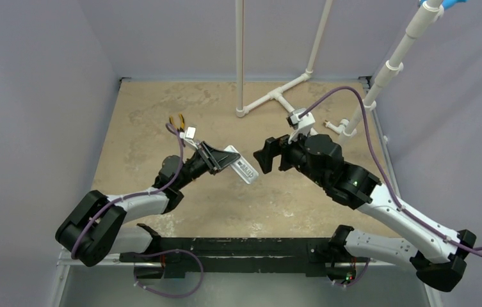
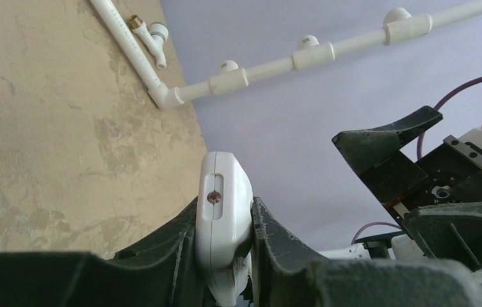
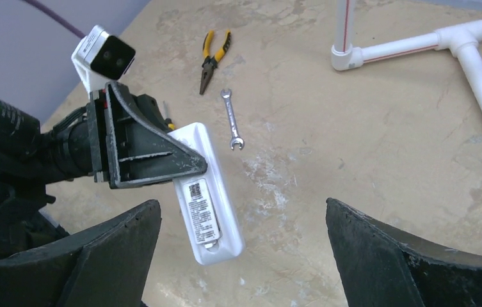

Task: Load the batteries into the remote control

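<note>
While I am watching through the overhead camera, the left gripper is clamping the slim white rectangular remote control between its black fingers. It is holding the remote up off the sandy, mottled tabletop, free end pointing toward the right arm. The remote's labelled back is facing the right wrist camera. The right gripper is hovering just beside that free end, jaws standing wide apart and gripping nothing. Yellow-handled pliers and a small silver wrench are lying near each other on the table beyond the remote. A white plastic pipe frame is standing at the far side.
</note>
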